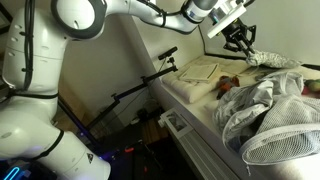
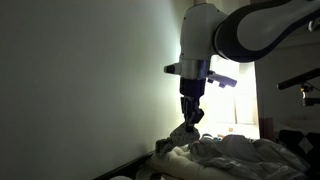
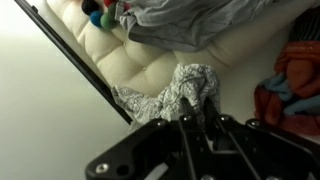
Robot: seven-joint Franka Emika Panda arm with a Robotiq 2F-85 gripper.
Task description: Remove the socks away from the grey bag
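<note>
Socks (image 3: 291,86) lie apart from the closed pincer (image 3: 200,116).

The arm (image 1: 80,15) wears smooth, glossy white plastic shells, while the gripper (image 3: 200,118) is matt black and hard, plastic or metal by its look. The grey bag (image 1: 262,100) is soft, crumpled pale cloth with a white open-weave mesh panel (image 1: 285,142). The socks (image 1: 228,84) are soft red-orange and dark fabric. A cream cloth (image 1: 200,70) looks padded, quilted and matt. By the gripper a mottled grey-white cloth (image 3: 190,88) has a knitted texture. The wall (image 2: 90,80) is plain and matt
</note>
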